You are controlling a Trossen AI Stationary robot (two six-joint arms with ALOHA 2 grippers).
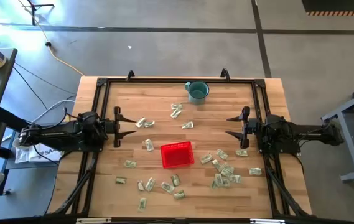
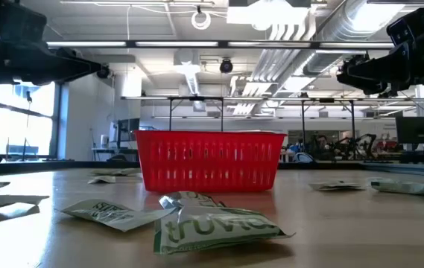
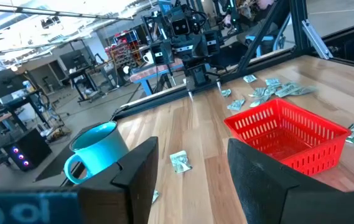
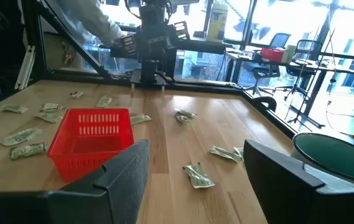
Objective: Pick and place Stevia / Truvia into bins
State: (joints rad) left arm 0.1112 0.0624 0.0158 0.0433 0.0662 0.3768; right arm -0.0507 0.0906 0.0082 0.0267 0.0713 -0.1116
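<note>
Mid-table, red basket [image 1: 177,155] and teal mug [image 1: 197,91] hold no visible packets [image 1: 225,173].

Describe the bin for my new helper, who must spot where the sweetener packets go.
On the wooden table, look near the middle between the two arms. The red basket sits there among scattered packets. It is square with mesh sides, unlike the round teal mug near the far edge.

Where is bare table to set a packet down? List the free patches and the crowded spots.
Free: the strip between the teal mug and the table's left rail. Crowded: packets heaped right of the basket, more along the near edge.
</note>
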